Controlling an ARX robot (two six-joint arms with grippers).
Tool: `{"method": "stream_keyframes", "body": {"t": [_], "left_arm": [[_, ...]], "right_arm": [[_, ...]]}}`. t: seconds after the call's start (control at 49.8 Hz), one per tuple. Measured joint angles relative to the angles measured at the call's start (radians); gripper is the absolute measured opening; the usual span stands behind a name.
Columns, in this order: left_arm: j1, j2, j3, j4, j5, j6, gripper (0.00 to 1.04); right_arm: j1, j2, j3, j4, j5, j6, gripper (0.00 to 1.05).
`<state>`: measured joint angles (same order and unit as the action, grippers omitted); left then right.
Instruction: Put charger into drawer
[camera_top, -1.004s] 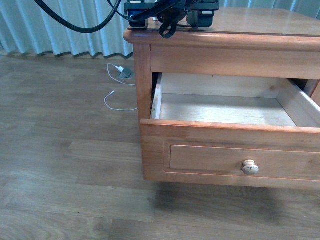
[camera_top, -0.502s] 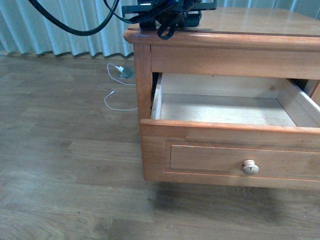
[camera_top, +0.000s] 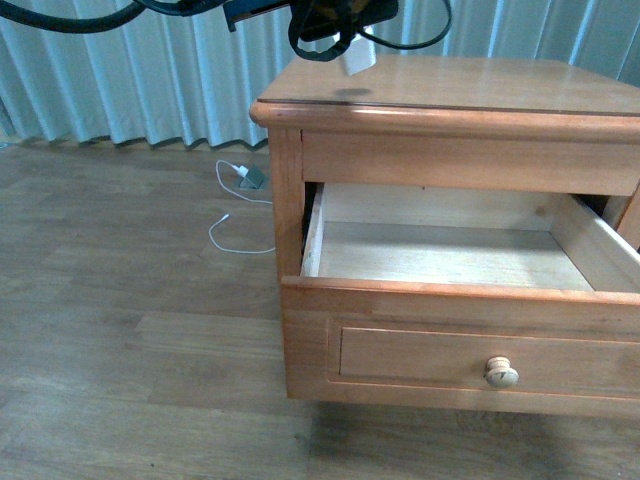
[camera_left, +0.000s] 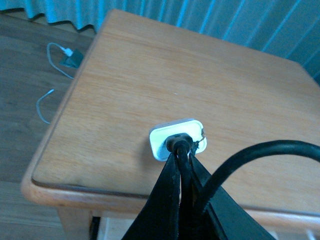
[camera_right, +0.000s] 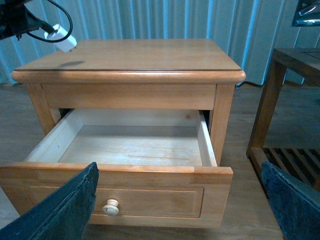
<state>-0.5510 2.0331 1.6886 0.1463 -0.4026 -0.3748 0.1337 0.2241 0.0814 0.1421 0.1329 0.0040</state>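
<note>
My left gripper (camera_top: 330, 18) is shut on the charger's black cable and holds it above the left front part of the cabinet top. The charger's white plug block (camera_top: 357, 60) hangs just under the jaws, clear of the wood; in the left wrist view the charger (camera_left: 177, 136) sits at my left gripper's tips (camera_left: 182, 150), its black cable looping off (camera_left: 250, 157). The drawer (camera_top: 440, 255) stands pulled open with nothing inside, its knob (camera_top: 501, 373) on the front. My right gripper (camera_right: 179, 172) is open in front of the drawer (camera_right: 130, 145), its fingers (camera_right: 67, 210) wide apart. The charger (camera_right: 62, 40) shows there too.
A thin white cable with a grey adapter (camera_top: 245, 178) lies on the wood floor left of the cabinet. Pale blue curtains (camera_top: 120, 80) hang behind. A darker wooden table with a slatted shelf (camera_right: 285, 100) stands to the cabinet's right.
My left gripper has risen from the cabinet top with the charger, which now hangs above the wood. The front view has tilted up, so the cabinet sits lower in the picture.
</note>
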Motion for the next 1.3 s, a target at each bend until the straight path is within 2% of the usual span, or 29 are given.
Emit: {"method": "stream_keyframes", "body": {"t": [0.14, 0.401, 0.763, 1.044, 1.244, 1.305], "left_arm": [[-0.057, -0.136, -0.174, 0.066, 0.05, -0.042, 0.06], [-0.117, -0.189, -0.298, 0.108, 0.075, -0.088, 0.06], [-0.122, 0.105, -0.191, 0.064, 0.089, -0.17, 0.07], [-0.126, 0.164, -0.147, 0.051, 0.105, -0.168, 0.46], [-0.108, 0.035, -0.262, 0.082, 0.083, -0.139, 0.82], [-0.082, -0.056, -0.344, 0.106, 0.08, -0.122, 0.96]], "right_arm": [[0.0, 0.0, 0.0, 0.0, 0.0, 0.0, 0.97], [0.0, 0.0, 0.0, 0.0, 0.0, 0.0, 0.97], [0.0, 0.0, 0.0, 0.0, 0.0, 0.0, 0.97], [0.0, 0.0, 0.0, 0.0, 0.0, 0.0, 0.97], [0.0, 0.0, 0.0, 0.0, 0.0, 0.0, 0.97], [0.0, 0.0, 0.0, 0.0, 0.0, 0.0, 0.97]]}}
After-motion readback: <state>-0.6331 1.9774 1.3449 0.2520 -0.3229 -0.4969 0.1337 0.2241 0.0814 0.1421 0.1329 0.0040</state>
